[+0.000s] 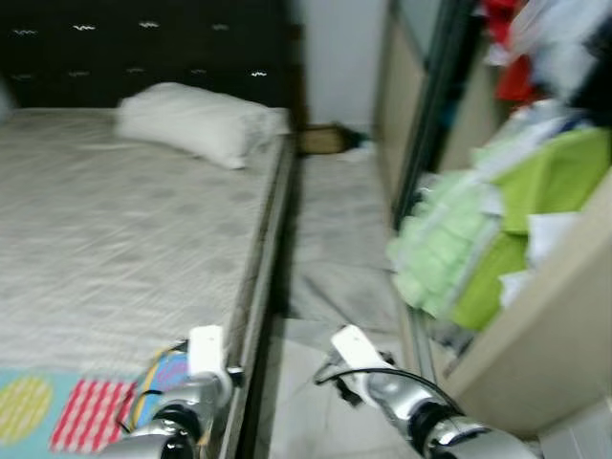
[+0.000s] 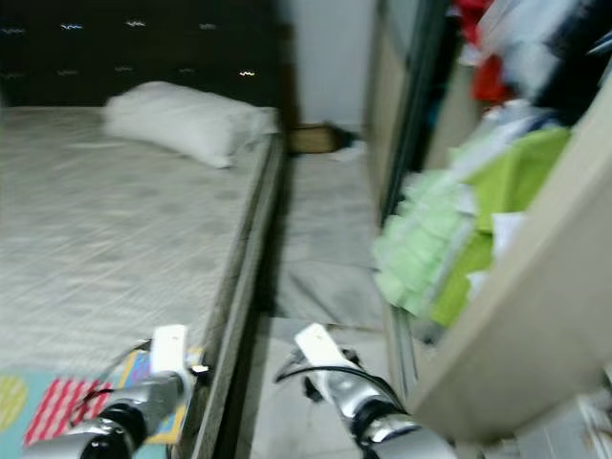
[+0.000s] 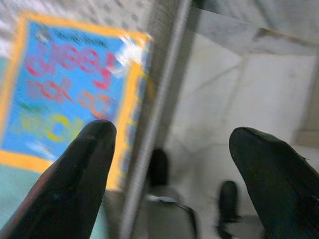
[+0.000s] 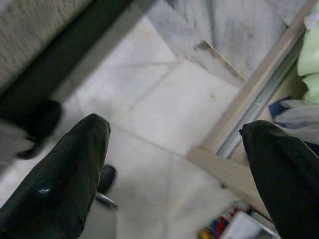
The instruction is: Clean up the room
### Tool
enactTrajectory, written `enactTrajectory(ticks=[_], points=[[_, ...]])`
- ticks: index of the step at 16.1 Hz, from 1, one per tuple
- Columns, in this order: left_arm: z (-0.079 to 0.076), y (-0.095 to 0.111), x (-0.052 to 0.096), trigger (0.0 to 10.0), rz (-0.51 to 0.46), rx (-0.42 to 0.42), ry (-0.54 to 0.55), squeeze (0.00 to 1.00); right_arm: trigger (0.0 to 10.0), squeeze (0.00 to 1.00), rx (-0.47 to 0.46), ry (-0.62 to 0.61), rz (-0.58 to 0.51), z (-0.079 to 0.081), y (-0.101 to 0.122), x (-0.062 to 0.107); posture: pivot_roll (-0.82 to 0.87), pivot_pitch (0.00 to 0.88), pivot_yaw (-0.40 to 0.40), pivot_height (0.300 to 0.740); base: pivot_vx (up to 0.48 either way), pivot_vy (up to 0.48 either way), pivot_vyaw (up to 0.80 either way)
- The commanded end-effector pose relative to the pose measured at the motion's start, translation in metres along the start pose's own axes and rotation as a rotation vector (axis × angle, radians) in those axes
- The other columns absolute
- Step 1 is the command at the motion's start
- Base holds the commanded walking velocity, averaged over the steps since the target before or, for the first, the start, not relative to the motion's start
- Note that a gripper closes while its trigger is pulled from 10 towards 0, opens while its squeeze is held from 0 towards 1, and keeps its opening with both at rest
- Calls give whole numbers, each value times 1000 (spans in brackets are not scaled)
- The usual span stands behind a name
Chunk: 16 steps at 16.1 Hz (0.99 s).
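Note:
A bed [image 1: 115, 220] with a grey cover and a white pillow [image 1: 196, 122] takes up the left side. On its near corner lies a colourful printed sheet [image 3: 70, 84] with a blue middle and yellow border. My left gripper [image 3: 172, 134] hangs open over the bed's edge beside that sheet, holding nothing. Over the pale floor tiles [image 4: 164, 99] between bed and wardrobe, my right gripper [image 4: 177, 124] is open and empty too. Green clothes [image 1: 478, 239] spill out of the open wardrobe [image 1: 535, 354] on the right.
Grey marble tile [image 1: 339, 249] covers the floor of the narrow aisle between bed and wardrobe. A small brown box [image 1: 320, 141] sits at the far end by the wall. Red and white garments [image 1: 516, 76] hang high in the wardrobe. The sliding-door rail [image 4: 259, 99] runs along the floor.

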State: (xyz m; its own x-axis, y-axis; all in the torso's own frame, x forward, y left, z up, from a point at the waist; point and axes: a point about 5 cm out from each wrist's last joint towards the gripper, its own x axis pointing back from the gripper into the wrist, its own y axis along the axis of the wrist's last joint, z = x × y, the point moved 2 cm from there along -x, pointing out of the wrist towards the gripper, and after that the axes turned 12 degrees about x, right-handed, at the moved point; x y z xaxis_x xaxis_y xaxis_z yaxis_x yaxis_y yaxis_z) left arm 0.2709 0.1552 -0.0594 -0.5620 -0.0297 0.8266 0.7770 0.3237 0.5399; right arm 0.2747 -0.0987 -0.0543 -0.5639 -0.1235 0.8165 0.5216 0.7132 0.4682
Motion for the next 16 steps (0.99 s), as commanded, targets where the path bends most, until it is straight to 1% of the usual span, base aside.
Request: enactTrajectory(ticks=[1,12,13,15,16], points=[[8,3,0,10000,-9,0,27,0,10000,0,15,4,-32,1,12,0,-201,16,2,740,0,0,800],[6,10,1,10000,-27,-25,35,0,10000,0,30,-8,-62,-1,20,1,-218,11,22,740,0,0,800],[5,10,1,10000,-29,-23,31,0,10000,0,30,-8,-63,-1,20,1,-219,11,22,740,0,0,556],[4,11,1,10000,-30,-25,27,0,10000,0,37,-8,-71,-1,22,1,-220,12,22,740,0,0,0],[4,11,1,10000,-30,-25,26,0,10000,0,58,-5,-75,-1,23,1,-221,13,22,740,0,0,800]])
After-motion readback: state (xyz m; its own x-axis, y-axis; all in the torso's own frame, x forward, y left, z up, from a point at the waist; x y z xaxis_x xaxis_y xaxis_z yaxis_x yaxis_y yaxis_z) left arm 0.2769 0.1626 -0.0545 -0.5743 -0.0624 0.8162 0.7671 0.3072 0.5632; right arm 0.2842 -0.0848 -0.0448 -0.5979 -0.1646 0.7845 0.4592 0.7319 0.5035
